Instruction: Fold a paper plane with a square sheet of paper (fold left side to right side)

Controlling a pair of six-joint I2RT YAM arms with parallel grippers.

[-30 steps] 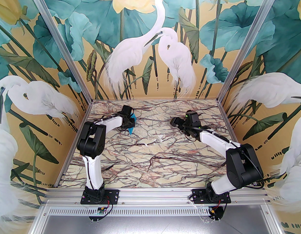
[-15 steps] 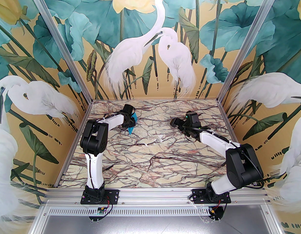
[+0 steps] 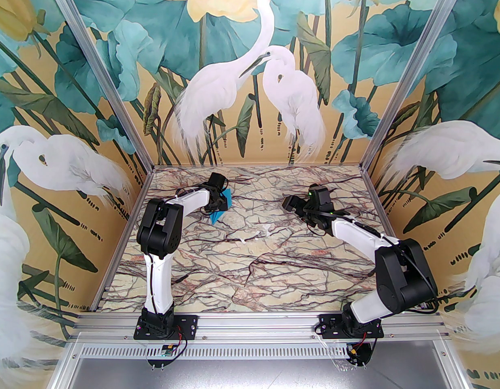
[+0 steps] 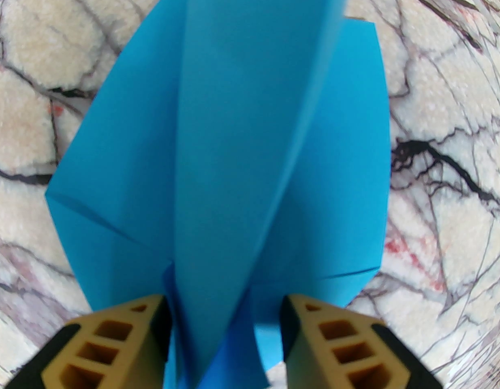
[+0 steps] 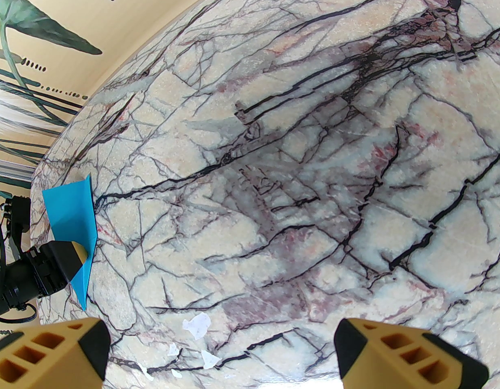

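The square sheet of paper, folded into a pointed cyan-blue paper plane (image 3: 218, 216), lies on the marble table (image 3: 250, 274) at the back left. In the left wrist view the plane (image 4: 242, 136) fans out with its raised middle fold running back between the fingers. My left gripper (image 4: 223, 322) is open, its jaws standing apart on either side of that fold. It sits over the plane's middle, toward its nose. The right wrist view shows the plane (image 5: 71, 213) far left. My right gripper (image 5: 221, 347) is open and empty, hovering at the back right (image 3: 288, 203).
Small white scraps (image 3: 266, 230) lie near the table's middle, also visible below the right gripper (image 5: 197, 325). Painted walls and aluminium posts close in the table on three sides.
The left gripper's jaws have parted. The paper has spread wider and dropped flatter onto the table. The left arm has shifted slightly right. The right arm has not moved.
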